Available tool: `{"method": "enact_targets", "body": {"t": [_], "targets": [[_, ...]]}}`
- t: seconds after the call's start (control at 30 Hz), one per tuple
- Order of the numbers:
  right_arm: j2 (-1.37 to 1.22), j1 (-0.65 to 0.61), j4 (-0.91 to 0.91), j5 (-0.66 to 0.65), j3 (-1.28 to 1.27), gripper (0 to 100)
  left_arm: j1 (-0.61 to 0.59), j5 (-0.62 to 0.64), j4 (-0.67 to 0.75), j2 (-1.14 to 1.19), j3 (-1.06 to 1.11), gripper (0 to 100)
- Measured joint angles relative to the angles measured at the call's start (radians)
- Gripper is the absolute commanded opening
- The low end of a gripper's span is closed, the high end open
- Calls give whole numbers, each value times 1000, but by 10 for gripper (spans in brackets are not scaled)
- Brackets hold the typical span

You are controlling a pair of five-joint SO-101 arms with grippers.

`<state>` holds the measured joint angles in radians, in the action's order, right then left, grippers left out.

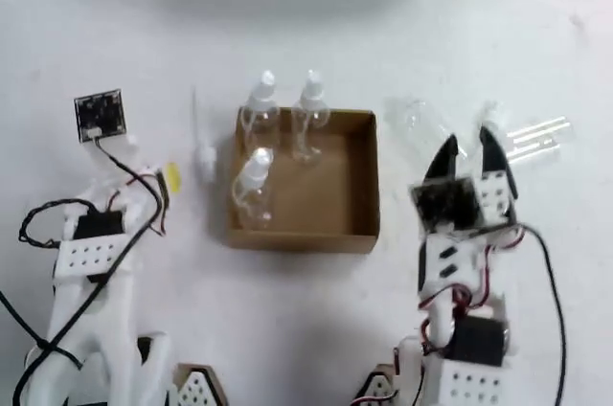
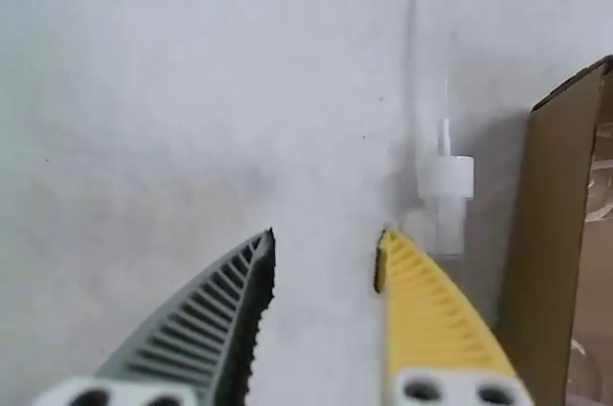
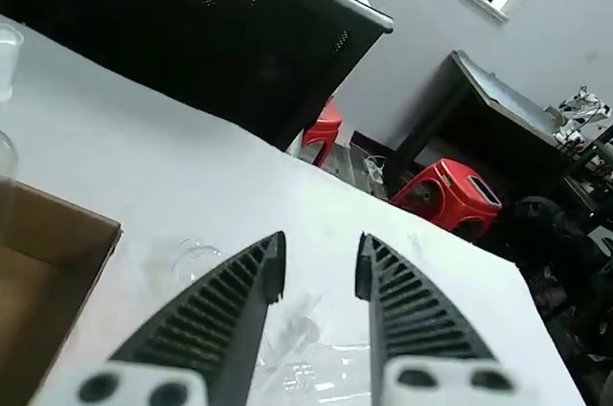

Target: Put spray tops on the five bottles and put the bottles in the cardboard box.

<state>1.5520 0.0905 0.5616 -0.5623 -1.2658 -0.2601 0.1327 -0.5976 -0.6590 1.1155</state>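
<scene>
The cardboard box [image 1: 359, 219] sits mid-table with three clear bottles standing in it, each with a white spray top: two at the far wall [image 1: 260, 111] [image 1: 309, 109] and one at the near left [image 1: 252, 191]. A loose spray top [image 1: 204, 155] [image 2: 446, 191] lies left of the box, its thin tube pointing away. My left gripper [image 2: 324, 258] is open just short of it, with the yellow finger [image 1: 172, 176] nearest it. Right of the box, a clear bottle [image 1: 421, 122] [image 3: 192, 258] lies on the table. My right gripper [image 1: 467, 149] [image 3: 318, 267] hangs open near it, holding nothing.
More clear plastic pieces [image 1: 538, 136] lie at the far right, beyond the right gripper. The box wall [image 2: 560, 234] stands close beside the loose spray top. A dark cabinet [image 3: 239, 33] and red stools [image 3: 450, 197] stand beyond the table's far edge.
</scene>
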Motion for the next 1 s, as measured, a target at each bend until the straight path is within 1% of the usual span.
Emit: {"method": "enact_targets", "body": {"t": [0.07,0.17,0.43,0.6,0.67,0.83,0.9,1.0], "targets": [[-161,0,43,0,135,108,0,0,0,0,0,46],[-462,0,170,2,384,111,0,0,0,0,0,19],[-1220,-51,595,0,1122,113,0,0,0,0,0,22],[-1617,-74,766,2,1530,114,3,0,0,0,0,22],[-1766,-74,816,2,1674,139,3,0,0,0,0,23],[-2113,-77,939,6,2031,301,3,0,0,0,0,23],[-2239,-91,979,8,2163,310,3,0,0,0,0,23],[-2406,-104,1019,8,2344,286,3,0,0,0,0,23]]}}
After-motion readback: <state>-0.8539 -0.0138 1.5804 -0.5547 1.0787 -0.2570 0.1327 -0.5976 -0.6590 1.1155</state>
